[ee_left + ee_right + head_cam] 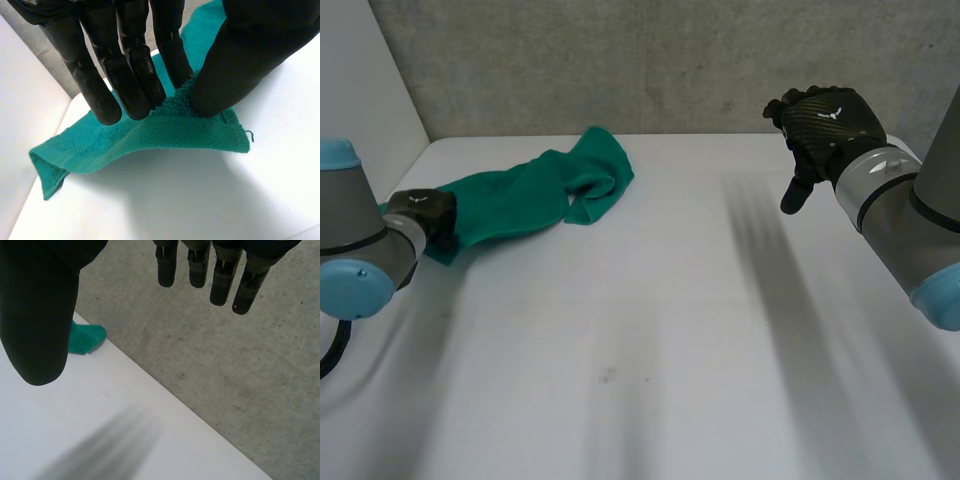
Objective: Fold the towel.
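Note:
A green towel (535,188) lies crumpled and stretched along the far left of the white table (650,330). My left hand (423,215) is at the towel's near left end. In the left wrist view its fingers (125,80) and thumb pinch a raised ridge of the towel (165,130) close to a corner. My right hand (825,125) hovers above the far right of the table with straight fingers (220,275) and nothing in it. A tip of the towel (85,338) shows beside its thumb.
A grey concrete wall (670,60) runs behind the table's far edge. A white side panel (360,90) stands at the left.

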